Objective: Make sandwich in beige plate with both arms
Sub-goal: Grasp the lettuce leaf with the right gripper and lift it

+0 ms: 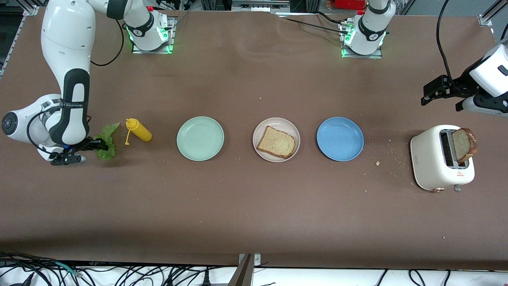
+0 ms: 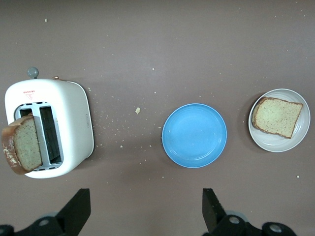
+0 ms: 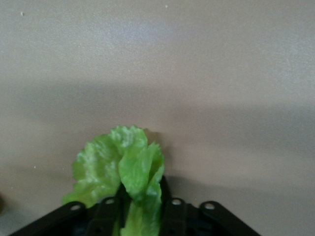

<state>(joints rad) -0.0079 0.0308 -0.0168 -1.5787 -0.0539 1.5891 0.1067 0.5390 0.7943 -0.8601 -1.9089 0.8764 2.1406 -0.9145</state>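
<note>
Front view shows the brown desk with both arms at its two ends. The white toaster stands toward the left arm's end, and the second bread slice sticks up from its slot, not yet taken. Three plates lie in a row: the mint-green plate, the beige plate in the middle, and the blue plate. On the beige plate one bread slice already lies flat, so the bottom of the sandwich is done. The yellow sauce bottle lies on its side toward the right arm's end. Just beside it is the lettuce leaf, low at the desk.

The right gripper is down at the lettuce, and its jaws pinch the leaf between them. The left gripper waits in the air above the toaster with jaws spread wide, holding nothing.

I judge about one third is finished. What remains is to carry the lettuce onto the slice, then put the toaster slice on top.
</note>
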